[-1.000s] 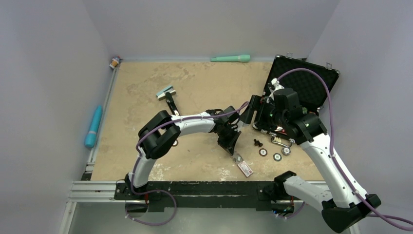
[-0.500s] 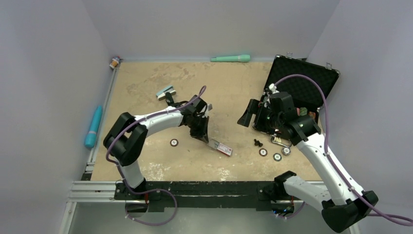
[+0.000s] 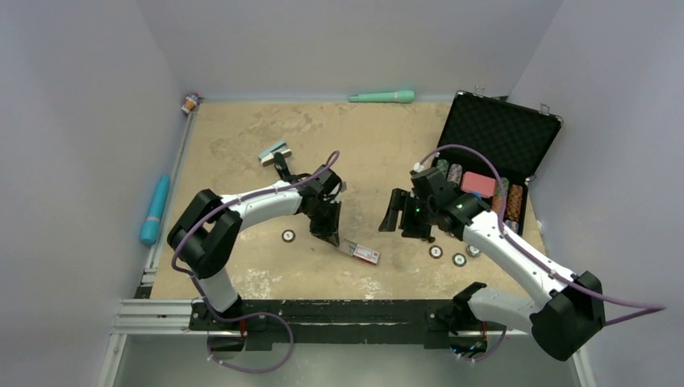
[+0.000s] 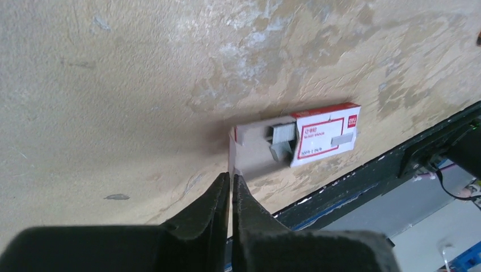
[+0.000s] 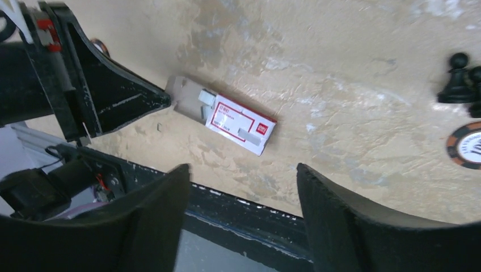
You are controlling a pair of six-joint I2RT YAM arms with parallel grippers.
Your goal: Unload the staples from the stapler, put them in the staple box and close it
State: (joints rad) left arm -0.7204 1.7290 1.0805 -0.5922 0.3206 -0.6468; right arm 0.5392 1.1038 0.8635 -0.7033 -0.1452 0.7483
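Observation:
A white and red staple box [image 3: 363, 252] lies near the table's front edge, its brown inner tray pulled partly out. Silvery-grey staples [image 4: 282, 132] show in that tray. My left gripper [image 4: 231, 177] is shut on the tray's upright cardboard flap [image 4: 232, 152]; in the top view the left gripper [image 3: 331, 236] sits just left of the box. My right gripper [image 5: 241, 168] hangs open above the table, right of the box [image 5: 241, 123], with nothing between its fingers. A small teal and grey stapler [image 3: 274, 151] lies far back left, away from both grippers.
An open black case [image 3: 500, 133] holding poker chips stands at the back right. Loose chips [image 3: 435, 251] and black chess pawns [image 5: 459, 79] lie right of the box, one chip [image 3: 288, 235] left of it. A black rail [image 3: 339, 310] edges the front.
My left gripper has dragged the staple box leftward along the front of the table. The right arm has swung from the black case down and left over the table, its jaws narrowing a little.

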